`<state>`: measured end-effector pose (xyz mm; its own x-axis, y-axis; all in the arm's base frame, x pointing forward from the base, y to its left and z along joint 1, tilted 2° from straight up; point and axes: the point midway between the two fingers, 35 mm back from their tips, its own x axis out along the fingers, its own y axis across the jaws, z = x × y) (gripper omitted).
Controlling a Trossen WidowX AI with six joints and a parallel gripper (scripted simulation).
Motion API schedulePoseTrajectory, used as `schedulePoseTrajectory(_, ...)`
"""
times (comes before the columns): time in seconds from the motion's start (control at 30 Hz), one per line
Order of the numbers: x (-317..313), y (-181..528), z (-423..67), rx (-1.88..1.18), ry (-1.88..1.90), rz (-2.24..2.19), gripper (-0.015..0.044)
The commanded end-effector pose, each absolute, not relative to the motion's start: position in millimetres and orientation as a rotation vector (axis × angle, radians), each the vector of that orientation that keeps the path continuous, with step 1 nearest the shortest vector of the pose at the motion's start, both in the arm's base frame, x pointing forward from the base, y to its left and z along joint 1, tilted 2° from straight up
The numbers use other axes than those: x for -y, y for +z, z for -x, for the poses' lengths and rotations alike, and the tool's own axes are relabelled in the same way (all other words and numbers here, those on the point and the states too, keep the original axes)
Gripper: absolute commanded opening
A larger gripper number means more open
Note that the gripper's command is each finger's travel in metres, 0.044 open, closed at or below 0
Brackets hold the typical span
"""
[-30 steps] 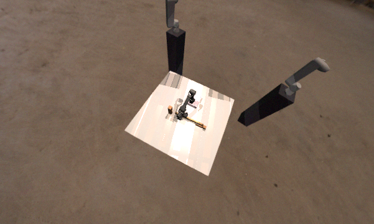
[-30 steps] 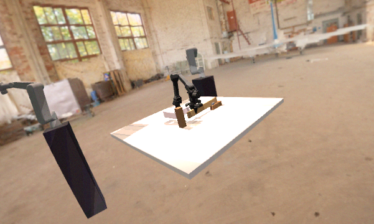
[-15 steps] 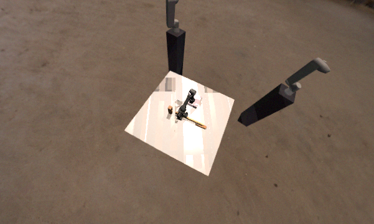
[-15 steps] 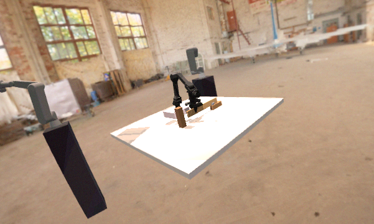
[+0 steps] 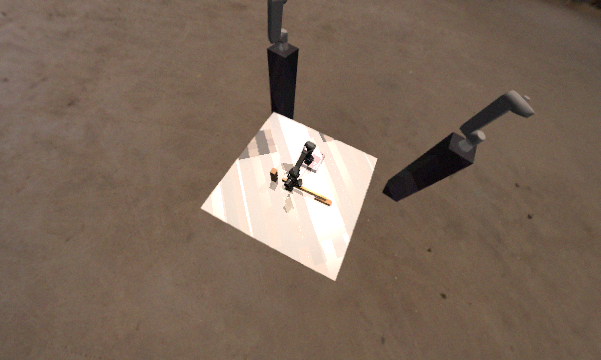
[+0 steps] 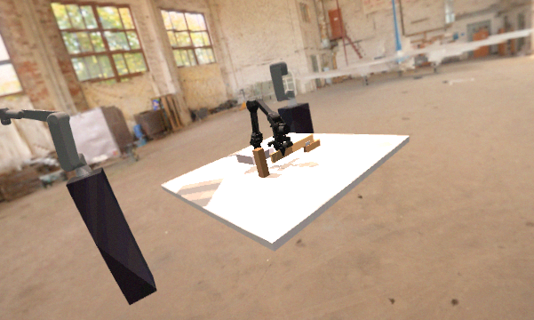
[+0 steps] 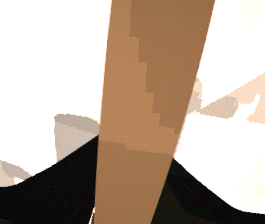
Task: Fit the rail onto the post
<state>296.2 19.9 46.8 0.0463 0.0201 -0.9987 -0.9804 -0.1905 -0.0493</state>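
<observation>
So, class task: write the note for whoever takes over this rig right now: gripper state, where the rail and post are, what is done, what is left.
Gripper: shut on the rail, near its post-side end.
Rail: near end lifted off the table; far end by the footboard block, bracket seating too small to confirm.
Post: upright, apart from the rail end; pegs too small to see.
Done: rail grasped and raised.
Left: line up the holes, push onto both pegs until flush and level, release.
</observation>
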Motion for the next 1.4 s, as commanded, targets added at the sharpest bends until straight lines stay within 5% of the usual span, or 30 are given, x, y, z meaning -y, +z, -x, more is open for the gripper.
schedulePoseTrajectory(0.0, -20.4, 46.2, -296.7, -1.06, 1.318, 1.359, 0.0)
schedulePoseTrajectory(1.37, -20.1, 48.4, -294.9, -1.06, 1.318, 1.359, 0.0)
